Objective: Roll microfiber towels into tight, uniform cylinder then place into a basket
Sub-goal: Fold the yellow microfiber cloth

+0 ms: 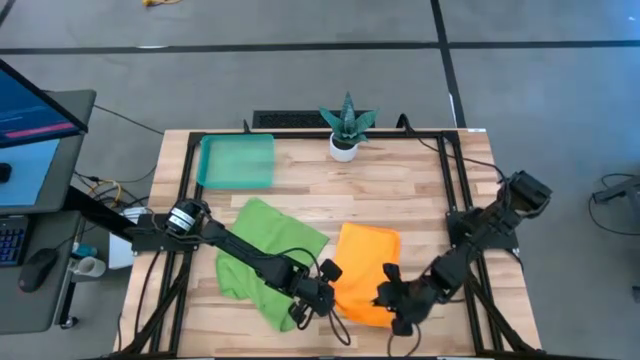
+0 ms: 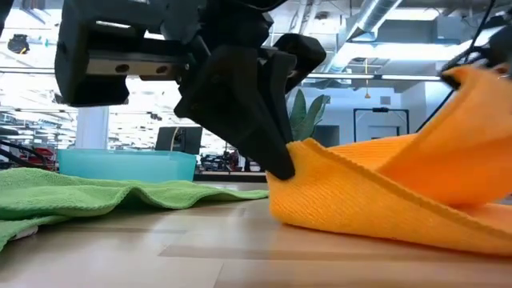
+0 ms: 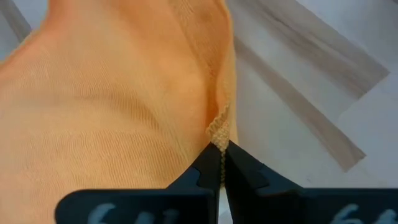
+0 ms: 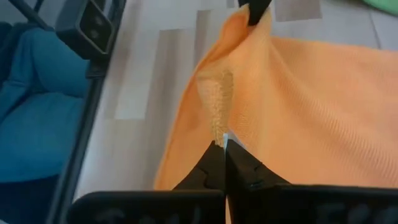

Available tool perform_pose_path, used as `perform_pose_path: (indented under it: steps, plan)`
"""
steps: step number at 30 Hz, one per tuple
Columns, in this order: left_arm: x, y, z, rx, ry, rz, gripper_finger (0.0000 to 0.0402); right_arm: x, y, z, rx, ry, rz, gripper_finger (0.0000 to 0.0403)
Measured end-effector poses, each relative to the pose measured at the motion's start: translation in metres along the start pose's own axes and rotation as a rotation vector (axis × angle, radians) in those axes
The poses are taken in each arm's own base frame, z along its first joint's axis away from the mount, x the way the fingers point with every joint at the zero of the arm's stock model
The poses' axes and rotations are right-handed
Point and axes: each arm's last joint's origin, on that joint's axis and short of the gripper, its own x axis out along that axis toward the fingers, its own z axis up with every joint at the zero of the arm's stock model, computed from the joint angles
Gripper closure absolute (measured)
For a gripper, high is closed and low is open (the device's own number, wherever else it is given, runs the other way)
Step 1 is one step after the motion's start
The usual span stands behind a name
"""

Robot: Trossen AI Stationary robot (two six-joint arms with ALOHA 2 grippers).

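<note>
Both dark arms reach low over the bench's [image 1: 420, 190] near edge. The left tool [image 1: 326, 283] pinches the orange towel's [image 1: 365, 265] near left corner; the right tool [image 1: 392, 298] pinches its near right corner, lifting that edge. One lime green towel [image 1: 265, 250] lies crumpled just left, partly under the left arm. One teal basket [image 1: 237, 161] sits at the far left; one potted plant [image 1: 346, 128] stands at the far edge. No towel tags are visible.

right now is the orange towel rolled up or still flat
Neither: the orange towel is unrolled, and the left gripper and right gripper, both shut on it, hold its near edge pinched up off the table.
</note>
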Motion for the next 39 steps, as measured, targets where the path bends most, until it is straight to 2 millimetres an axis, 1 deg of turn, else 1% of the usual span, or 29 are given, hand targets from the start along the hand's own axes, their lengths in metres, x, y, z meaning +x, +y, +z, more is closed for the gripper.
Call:
perform_pose_path:
  steps: [4,8,11,14,19,22,25,28,35,37,39]
  plan:
    - [0.0,0.0,0.0,-0.007,-0.001,-0.001,0.036,-0.004,0.011,-0.01,0.033,-0.009,-0.006,0.0397]
    - [0.0,0.0,-0.001,-0.006,0.004,-0.004,0.0321,-0.003,0.017,-0.017,0.063,-0.002,-0.016,0.0394]
    - [0.0,0.0,-0.002,-0.004,0.016,-0.008,0.0301,-0.004,0.019,-0.02,0.089,0.003,-0.01,0.039]
    - [-0.008,-0.001,-0.002,0.004,0.035,-0.019,0.0291,-0.005,0.021,-0.022,0.088,0.009,-0.007,0.0394]
    - [-0.03,0.003,0.003,-0.017,0.01,-0.018,0.0288,-0.008,0.027,-0.027,0.101,0.015,0.01,0.0397]
    - [-0.034,0.004,0.007,-0.024,-0.034,-0.058,0.0288,-0.01,0.03,-0.03,0.121,0.023,0.013,0.0391]
    - [-0.031,0.003,0.007,-0.025,-0.089,-0.136,0.0287,-0.012,0.033,-0.033,0.137,0.028,0.023,0.0391]
    - [-0.024,0.004,0.003,-0.014,-0.134,-0.153,0.0287,-0.014,0.036,-0.036,0.145,0.037,0.036,0.0393]
    - [-0.013,0.025,-0.001,-0.002,-0.365,-0.015,0.0287,-0.015,0.038,-0.039,0.191,0.08,0.067,0.0382]
    - [-0.009,0.031,-0.006,0.007,-0.421,0.029,0.0287,-0.015,0.038,-0.039,0.189,0.082,0.067,0.0383]
    - [-0.003,0.033,-0.012,0.0,-0.438,0.047,0.0287,-0.015,0.037,-0.039,0.189,0.083,0.066,0.0388]
